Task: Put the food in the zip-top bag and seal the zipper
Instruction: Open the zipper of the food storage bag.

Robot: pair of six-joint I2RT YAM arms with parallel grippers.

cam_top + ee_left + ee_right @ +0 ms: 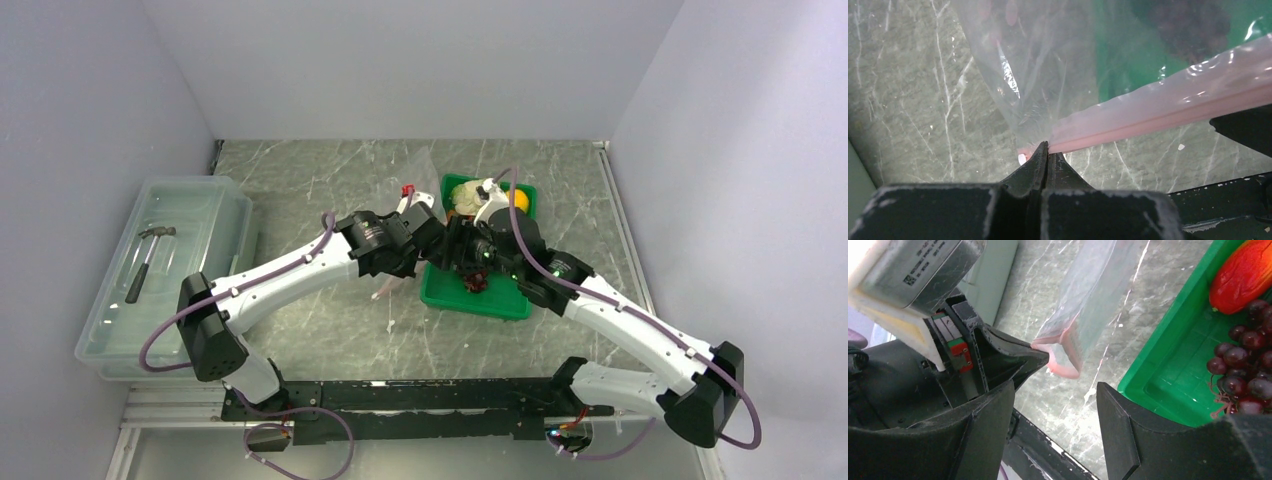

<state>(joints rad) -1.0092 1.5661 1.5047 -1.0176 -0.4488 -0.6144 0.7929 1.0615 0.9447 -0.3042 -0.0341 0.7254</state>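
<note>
The zip-top bag [1038, 60] is clear and crinkly and hangs over the table beside the green tray [500, 300]. My left gripper [1048, 148] is shut on one end of its pink zipper [1173, 105]. In the right wrist view that pinched end of the zipper [1064, 364] hangs just beyond my right gripper [1055, 402], which is open and holds nothing. In the tray lie the food pieces: purple grapes [1248, 370], a red piece [1243, 275], a pale leafy vegetable [465, 196] and an orange-yellow fruit [521, 200].
A large translucent bin [200, 200] with a hammer [148, 260] in it stands at the left of the table. Both arms meet at the tray's left edge. White walls close in the back and both sides.
</note>
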